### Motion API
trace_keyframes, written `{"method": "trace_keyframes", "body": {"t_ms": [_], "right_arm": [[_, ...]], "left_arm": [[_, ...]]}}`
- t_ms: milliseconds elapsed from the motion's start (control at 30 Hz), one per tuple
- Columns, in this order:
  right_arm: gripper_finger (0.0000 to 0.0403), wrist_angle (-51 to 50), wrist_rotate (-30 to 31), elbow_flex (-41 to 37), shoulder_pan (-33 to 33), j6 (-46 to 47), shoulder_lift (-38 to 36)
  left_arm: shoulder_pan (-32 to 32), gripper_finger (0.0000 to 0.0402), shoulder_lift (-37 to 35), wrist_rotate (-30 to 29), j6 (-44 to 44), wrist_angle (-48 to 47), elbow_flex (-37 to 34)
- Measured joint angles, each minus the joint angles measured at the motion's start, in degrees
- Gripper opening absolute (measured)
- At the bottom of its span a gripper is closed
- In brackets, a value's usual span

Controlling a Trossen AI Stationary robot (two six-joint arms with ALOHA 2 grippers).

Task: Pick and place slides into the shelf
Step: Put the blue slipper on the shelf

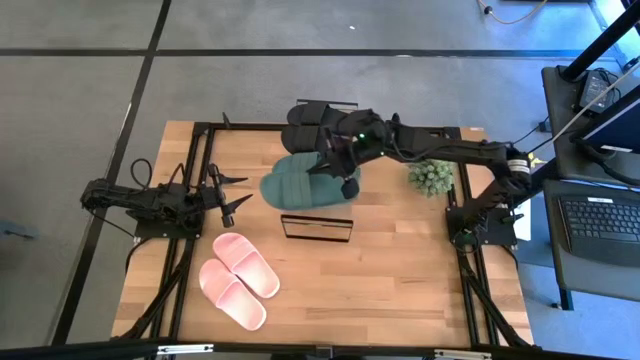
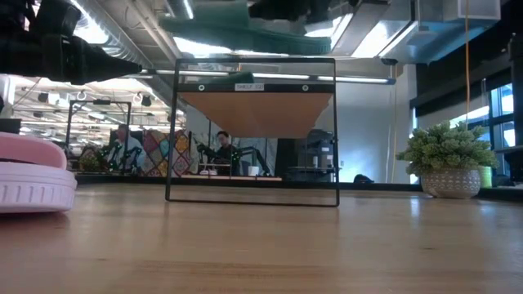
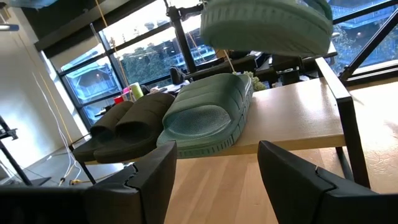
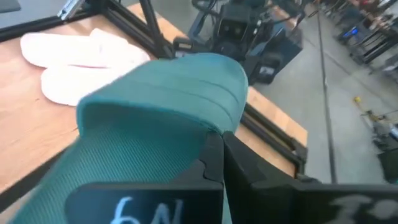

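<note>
From above, the right end effector (image 1: 343, 160) reaches over the narrow light-wood shelf in a thin black metal frame (image 1: 317, 228), pinched shut on a dark green ribbed rubber slide (image 1: 322, 178) held in the air; a second green slide (image 1: 280, 185) lies under it, toward the black slides, and the black pair of slides (image 1: 312, 125) sits just beyond the end effector. The pale pink pair of smooth rubber slides (image 1: 238, 278) rests on the wooden worktop (image 1: 400, 280) well apart, nearer the left end effector (image 1: 228, 196), which waits released at the worktop's left side. A small potted plant (image 1: 432, 177) stands beside the right arm. At table height, the shelf's black frame stands upright with a pink slide's grooved sole edge (image 2: 33, 175) off to one side and the green slide (image 2: 237, 33) overhead. The left wrist view, past spread dark fingers (image 3: 149, 180), shows one green slide lying flat on the shelf's light board (image 3: 292, 115) beside a black slide (image 3: 124, 127), another green one hanging above. The right wrist view shows the fingers closed together on the green slide's wide strap (image 4: 168, 93).
</note>
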Motion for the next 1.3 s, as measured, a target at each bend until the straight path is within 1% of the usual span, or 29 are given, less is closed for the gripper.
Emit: {"method": "trace_keyframes", "body": {"t_ms": [133, 367, 567, 867, 1133, 1300], "right_arm": [[0.0000, -0.6, -0.1, 0.0, -0.5, 1.6, 1.5], [0.0000, -2.7, -0.1, 0.1, -0.5, 4.4, 1.5], [0.0000, -4.6, -0.1, 0.1, -0.5, 6.2, 1.5], [0.0000, -4.7, -0.1, 0.1, 0.0, 10.2, 3.7], [0.0000, -8.5, 2.6, 0.0, 1.4, 10.5, 3.8], [0.0000, -7.1, 2.8, -2.8, 1.5, 10.2, 3.9]], "left_arm": [[0.0, 0.0217, 0.0, 0.0, -0.2, 0.0, 0.0], [0.0, 0.0217, 0.0, 0.0, -3.2, 0.0, 0.0], [0.0, 0.0217, 0.0, 0.0, -3.6, 0.0, 0.0], [0.0, 0.0217, 0.0, 0.0, -5.0, 0.0, 0.0], [0.0, 0.0217, 0.0, 0.0, -5.0, 0.0, 0.0], [0.0, 0.0217, 0.0, 0.0, -5.1, 0.0, 0.0]]}}
